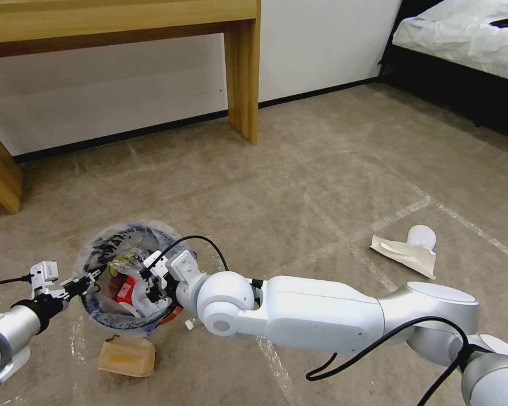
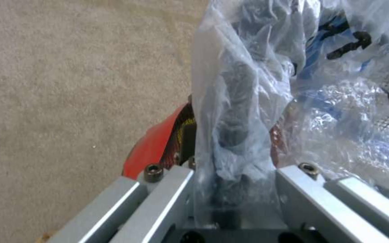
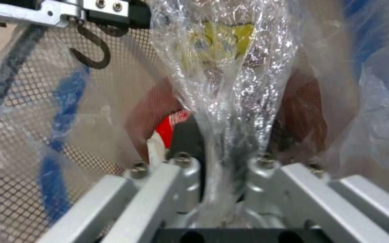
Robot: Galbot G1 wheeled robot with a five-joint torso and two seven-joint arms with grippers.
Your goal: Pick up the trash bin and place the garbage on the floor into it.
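Crinkled clear liner is pinched in the left gripper at the trash bin rim, a clear wrapper with yellow print in the right gripper inside it. Wrappers already lie within; tan paper bag just beside and white tissue well apart remain on the floor.

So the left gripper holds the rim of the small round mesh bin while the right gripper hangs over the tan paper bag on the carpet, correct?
Not quite. The head view shows the right gripper inside the small round mesh bin, not over the tan paper bag. The left gripper does hold the rim.
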